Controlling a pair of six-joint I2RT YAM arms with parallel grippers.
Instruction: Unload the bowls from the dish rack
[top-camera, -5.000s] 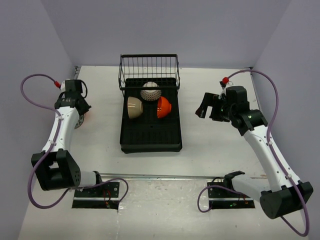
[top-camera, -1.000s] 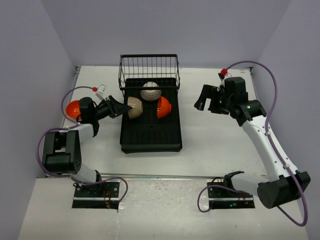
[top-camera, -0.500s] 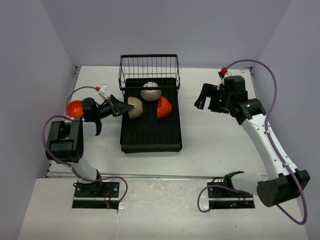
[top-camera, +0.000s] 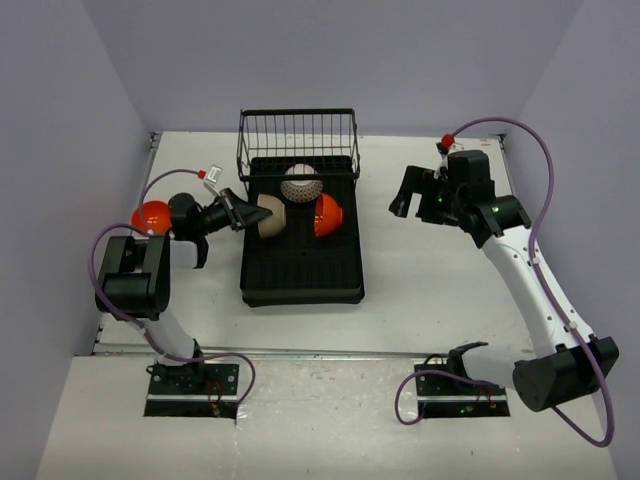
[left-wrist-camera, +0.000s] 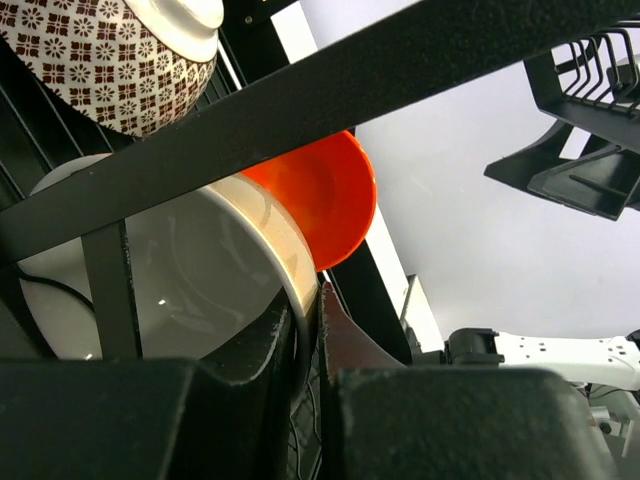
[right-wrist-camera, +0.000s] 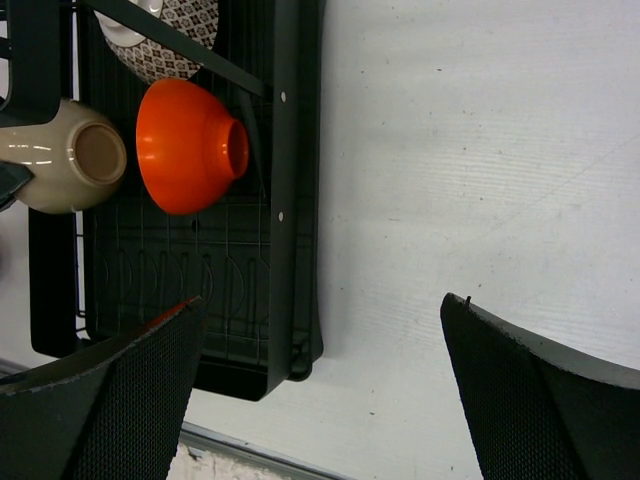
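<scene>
From the near end, the large black plastic dish rack (top-camera: 300, 280) lies right of my left gripper (top-camera: 243, 212), which looks pinched on the rim of the glossy cream round bowl (top-camera: 272, 216). My right gripper (top-camera: 412, 206) hangs wide open, with the shiny orange round bowl (top-camera: 330, 213) to its left. Farthest back is the brown-patterned bowl (top-camera: 301, 184).

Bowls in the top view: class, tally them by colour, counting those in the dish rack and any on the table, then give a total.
Orange bowls: 2, one in the dish rack, one on the table left of it.
Beige bowl: 1
Patterned bowl, brown and white: 1
Total: 4
</scene>
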